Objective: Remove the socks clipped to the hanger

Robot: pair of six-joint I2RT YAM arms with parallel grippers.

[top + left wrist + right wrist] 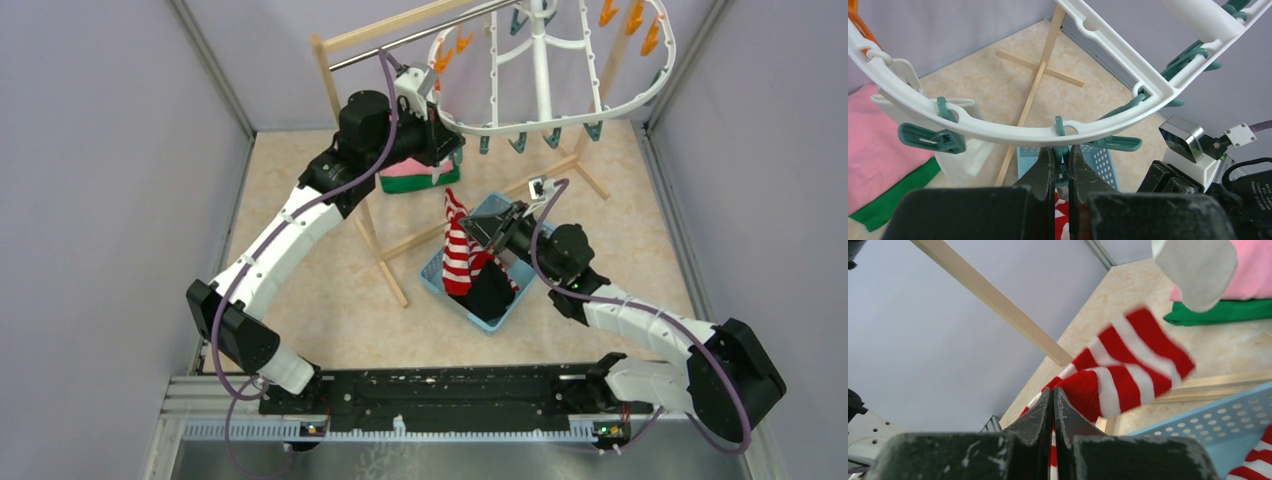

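Room: lavender walls around a beige marbled counter (pixel 330 290).
Left pincer (pixel 1062 156): raised to the near rim of the hanger, fingers nearly together and pinched on a teal clip (pixel 1063 167) that dangles from that rim.
Right pincer (pixel 1053 396): low over the basket, fingers pressed together on the red-and-white striped sock (pixel 1128 365).
Red-and-white striped sock: in the top view it stretches upright from the basket towards the left pincer; its top edge shows just under the pinched clip in the left wrist view. Whether the clip grips it cannot be told.
Hanger (pixel 560 124): white oval frame with cross ribs, hung high at the back from a wooden rack (pixel 331 82); teal and orange clips line its rim.
White sock (pixel 960 155): hangs from another teal clip on the same rim, left of the pinched one.
Blue basket (pixel 517 303): perforated, on the counter below the hanger's near edge, holding a black sock (pixel 490 293) and the striped sock's lower end.
Folded cloths (pixel 415 176): pink on green, on the counter behind the left arm.
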